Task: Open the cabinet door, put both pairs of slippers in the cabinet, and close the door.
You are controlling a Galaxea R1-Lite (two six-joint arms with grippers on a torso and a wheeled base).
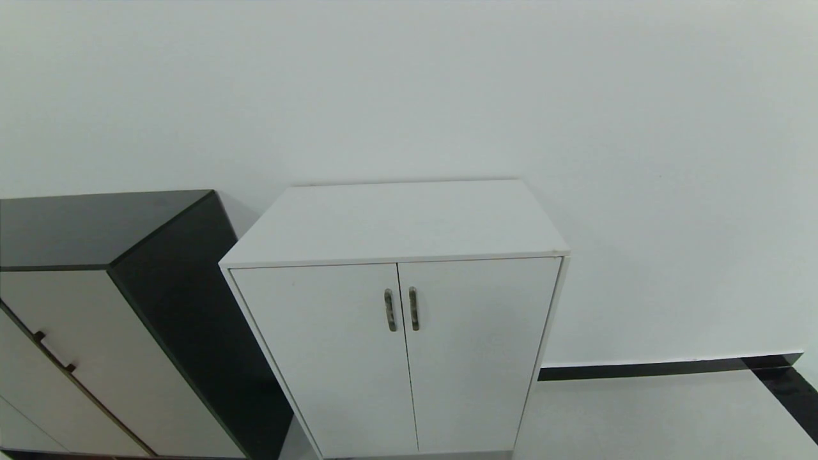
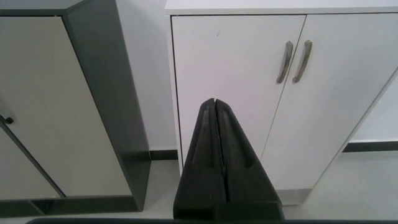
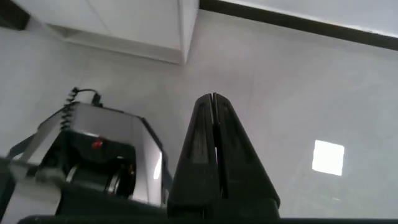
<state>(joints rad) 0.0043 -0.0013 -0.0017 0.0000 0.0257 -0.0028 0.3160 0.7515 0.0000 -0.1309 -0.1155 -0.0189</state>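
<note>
Cabinet (image 1: 399, 220) stands with both doors (image 1: 332, 358) shut.

The cabinet (image 1: 396, 220) is plain white on top, doors and side, without pattern. Its two handles (image 1: 390, 310) are dull grey-brown metal with a mottled sheen. The neighbouring cabinet (image 1: 172, 281) has a black top and side and a cream front. The wall (image 1: 409, 89) is plain white. The floor (image 1: 639, 415) is pale grey, bordered by a black skirting strip (image 1: 639, 369). The left gripper (image 2: 214, 102) and the right gripper (image 3: 213, 96) are matt black
</note>
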